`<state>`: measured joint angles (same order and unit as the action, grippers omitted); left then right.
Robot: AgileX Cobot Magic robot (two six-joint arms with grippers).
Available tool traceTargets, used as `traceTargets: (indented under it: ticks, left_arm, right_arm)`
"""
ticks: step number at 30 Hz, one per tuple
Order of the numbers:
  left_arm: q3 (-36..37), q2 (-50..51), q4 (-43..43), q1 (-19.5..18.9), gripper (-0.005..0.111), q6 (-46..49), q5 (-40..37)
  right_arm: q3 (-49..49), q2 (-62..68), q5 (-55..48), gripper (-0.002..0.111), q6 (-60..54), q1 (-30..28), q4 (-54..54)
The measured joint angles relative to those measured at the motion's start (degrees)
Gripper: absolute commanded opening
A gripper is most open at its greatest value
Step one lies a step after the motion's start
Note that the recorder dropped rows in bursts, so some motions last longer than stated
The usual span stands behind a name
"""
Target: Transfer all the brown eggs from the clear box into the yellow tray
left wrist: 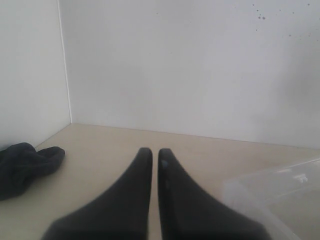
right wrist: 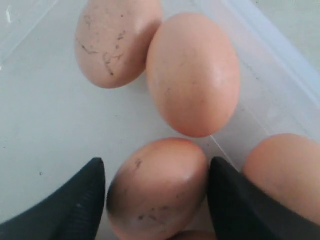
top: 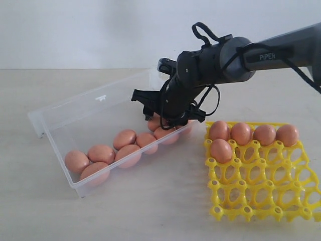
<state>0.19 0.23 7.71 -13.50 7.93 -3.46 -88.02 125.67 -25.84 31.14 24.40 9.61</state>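
The clear box (top: 75, 108) lies at an angle on the left and holds several brown eggs (top: 128, 154) along its near wall. To its right, the yellow tray (top: 266, 196) carries several eggs (top: 241, 133) in its far cups. My right gripper (top: 168, 120) reaches down into the box's right end. Seen from the right wrist, that gripper (right wrist: 157, 165) is open, its fingers either side of a speckled egg (right wrist: 157, 195), close to it but with slight gaps. Other eggs (right wrist: 192, 75) lie just beyond. My left gripper (left wrist: 151, 152) is shut and empty above the table, out of the exterior view.
A dark cloth (left wrist: 25, 165) lies on the table near a wall corner in the left wrist view, and a corner of the clear box (left wrist: 280, 185) shows there. The tray's near rows of cups (top: 251, 206) hold nothing.
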Motion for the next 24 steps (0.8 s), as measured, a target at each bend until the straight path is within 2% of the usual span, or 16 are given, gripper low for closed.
traceTargets:
  ticks: [5, 10, 15, 24]
  left_arm:
    - [0.0, 0.0, 0.0, 0.0, 0.004, 0.0, 0.0]
    - [0.0, 0.0, 0.0, 0.0, 0.004, 0.0, 0.0]
    - [0.0, 0.0, 0.0, 0.0, 0.004, 0.0, 0.0]
    - [0.0, 0.0, 0.0, 0.0, 0.004, 0.0, 0.0]
  right_arm:
    - [0.0, 0.1, 0.4, 0.027, 0.4, 0.0, 0.0]
    - [0.0, 0.2, 0.8, 0.0, -0.3, 0.0, 0.0]
    - [0.0, 0.3, 1.1, 0.0, -4.9, 0.0, 0.2]
    - [0.1, -0.9, 0.9, 0.0, -20.7, 0.0, 0.4]
